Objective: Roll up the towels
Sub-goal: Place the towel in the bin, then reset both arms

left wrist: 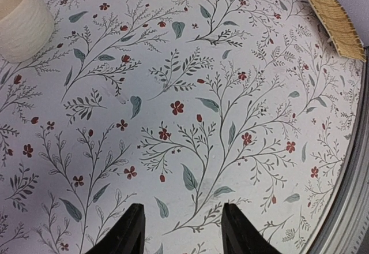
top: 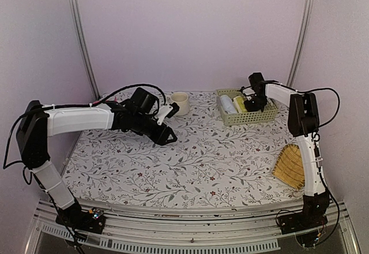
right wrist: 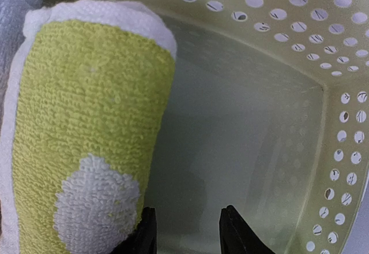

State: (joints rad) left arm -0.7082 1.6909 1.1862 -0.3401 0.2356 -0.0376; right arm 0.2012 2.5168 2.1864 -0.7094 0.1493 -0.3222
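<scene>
**Top view.** Both towels lie rolled in the basket (top: pixel 253 119) at the far right of the table (top: pixel 190 167). The pale blue towel (top: pixel 227 104) is on the left and the yellow-green towel (top: pixel 239 104) lies against its right side. Each roll's long axis runs near to far. The right gripper (top: pixel 255 104) hangs inside the basket, just right of the rolls. The left gripper (top: pixel 169 124) hovers near the cup (top: pixel 180 103).

**Left wrist view.** The jaws stand well apart above the table and hold nothing.

**Right wrist view.** The jaws stand partly open and empty. One of the fingers (right wrist: pixel 144 231) is just beside the yellow-green towel; you cannot tell whether it touches.

Treat the rolling as probably finished. Next, lift the right gripper straight up, taking care not to snag the roll.
</scene>
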